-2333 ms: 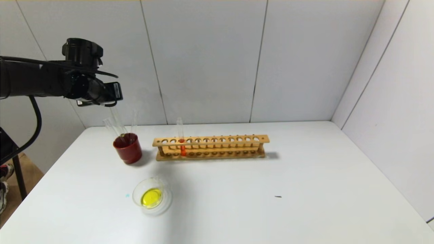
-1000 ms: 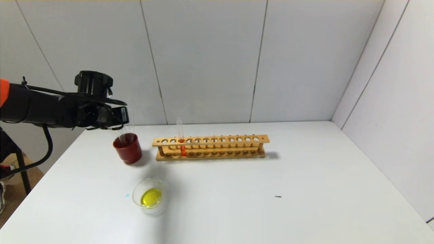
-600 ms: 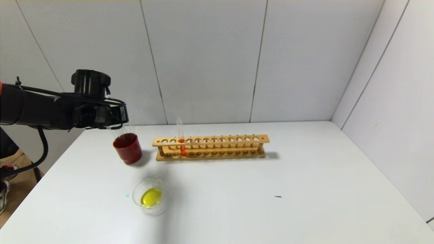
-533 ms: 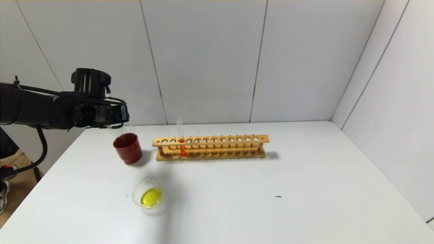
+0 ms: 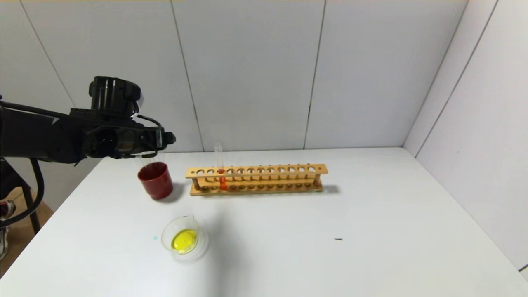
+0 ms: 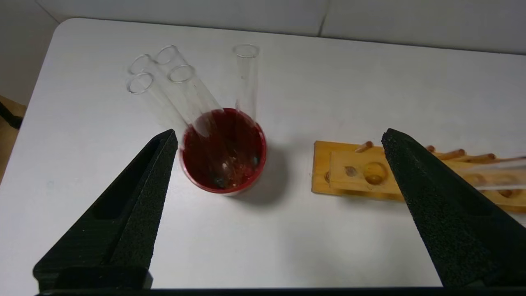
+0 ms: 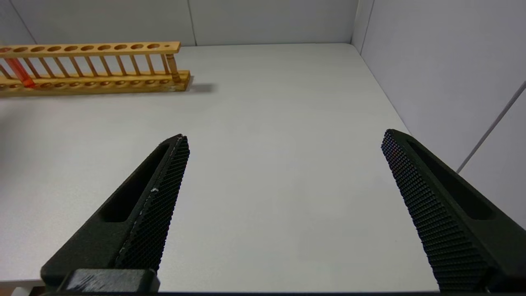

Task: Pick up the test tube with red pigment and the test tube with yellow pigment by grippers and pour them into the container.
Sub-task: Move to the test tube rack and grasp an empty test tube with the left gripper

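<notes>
While the left gripper (image 6: 279,137) hung spread wide and holding nothing above the dark red cup (image 5: 155,180) at far left, the test tube with red pigment (image 5: 220,170) stood upright, mouth up, near the left end of the wooden rack (image 5: 256,179). Nearer, the container (image 5: 184,239) held yellow liquid. Five colourless tubes (image 6: 187,94) leaned in the cup. The right gripper (image 7: 283,139) was parked over bare table (image 5: 350,231) on the right, fingers spread.
</notes>
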`<state>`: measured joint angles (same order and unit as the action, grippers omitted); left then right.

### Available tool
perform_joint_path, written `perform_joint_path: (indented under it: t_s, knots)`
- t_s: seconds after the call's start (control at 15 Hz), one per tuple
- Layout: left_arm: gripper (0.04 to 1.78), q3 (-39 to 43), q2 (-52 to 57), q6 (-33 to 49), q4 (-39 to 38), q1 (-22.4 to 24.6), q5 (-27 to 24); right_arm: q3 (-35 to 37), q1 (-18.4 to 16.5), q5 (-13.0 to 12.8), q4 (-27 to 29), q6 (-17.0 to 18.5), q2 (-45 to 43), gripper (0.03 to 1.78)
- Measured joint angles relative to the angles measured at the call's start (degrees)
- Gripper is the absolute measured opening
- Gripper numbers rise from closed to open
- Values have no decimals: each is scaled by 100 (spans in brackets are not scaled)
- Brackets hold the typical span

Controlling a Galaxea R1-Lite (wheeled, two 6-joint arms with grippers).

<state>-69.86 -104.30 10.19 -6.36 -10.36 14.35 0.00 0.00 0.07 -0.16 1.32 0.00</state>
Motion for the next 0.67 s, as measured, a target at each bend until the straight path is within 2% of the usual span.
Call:
perform_joint_path:
  t_s: [0.4,0.67]
  knots:
    - [175,217,161,77,-88,-713,50,0,0,0,0,0,0,171]
    - [175,492,130,78,-630,-1243,133,0,0,0,2,0,0,171]
